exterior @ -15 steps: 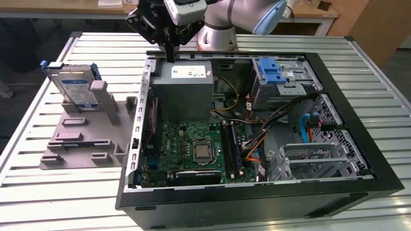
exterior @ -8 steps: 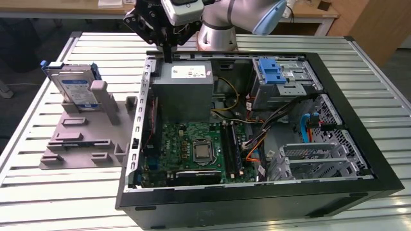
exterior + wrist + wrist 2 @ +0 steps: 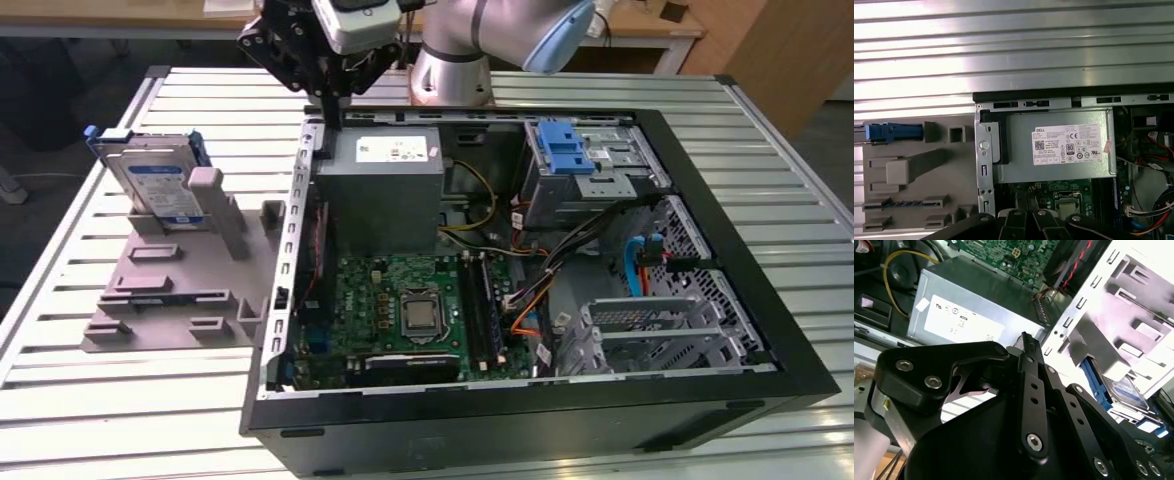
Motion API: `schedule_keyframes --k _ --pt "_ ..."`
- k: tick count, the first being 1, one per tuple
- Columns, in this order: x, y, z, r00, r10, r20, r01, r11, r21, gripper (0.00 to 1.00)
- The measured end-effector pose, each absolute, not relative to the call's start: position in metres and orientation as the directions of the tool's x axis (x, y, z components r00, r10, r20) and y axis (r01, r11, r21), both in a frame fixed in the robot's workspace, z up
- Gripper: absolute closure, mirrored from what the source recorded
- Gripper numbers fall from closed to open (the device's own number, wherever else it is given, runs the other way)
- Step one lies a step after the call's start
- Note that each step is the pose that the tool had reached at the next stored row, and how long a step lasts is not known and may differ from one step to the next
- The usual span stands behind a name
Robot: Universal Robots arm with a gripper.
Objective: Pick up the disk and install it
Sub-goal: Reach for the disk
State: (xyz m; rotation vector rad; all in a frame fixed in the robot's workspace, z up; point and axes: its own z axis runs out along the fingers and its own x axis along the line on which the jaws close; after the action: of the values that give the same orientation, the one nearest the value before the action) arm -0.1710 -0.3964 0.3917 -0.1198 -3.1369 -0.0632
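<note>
While the disk (image 3: 151,180) stands on edge in a grey plastic holder (image 3: 160,300) on the slatted table (image 3: 80,400), at the exterior view's left and well apart from the gripper (image 3: 328,98), nothing of the task shows as done. The gripper hangs above the far left corner of the open computer case (image 3: 747,250), just over the power supply (image 3: 387,165). In the second wrist view its fingers (image 3: 1025,347) look pressed together with nothing between them.

In the first wrist view the blue carrier (image 3: 891,132) shows edge-on at the holder's far end. The drive is likely stiff and dense for its size, with smooth metal faces that could slide in a weak pinch. It is probably sensitive to knocks, too. The plastic carrier would flex, so the firmer hold seems to be across the two flat faces, at the upper part that rises clear of the holder's posts.
</note>
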Motion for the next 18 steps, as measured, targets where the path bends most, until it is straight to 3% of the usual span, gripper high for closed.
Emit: schedule_keyframes --k 18 --pt "-0.216 -0.381 0.39 -0.997 0.076 0.004 0.076 0.996 0.04 0.89"
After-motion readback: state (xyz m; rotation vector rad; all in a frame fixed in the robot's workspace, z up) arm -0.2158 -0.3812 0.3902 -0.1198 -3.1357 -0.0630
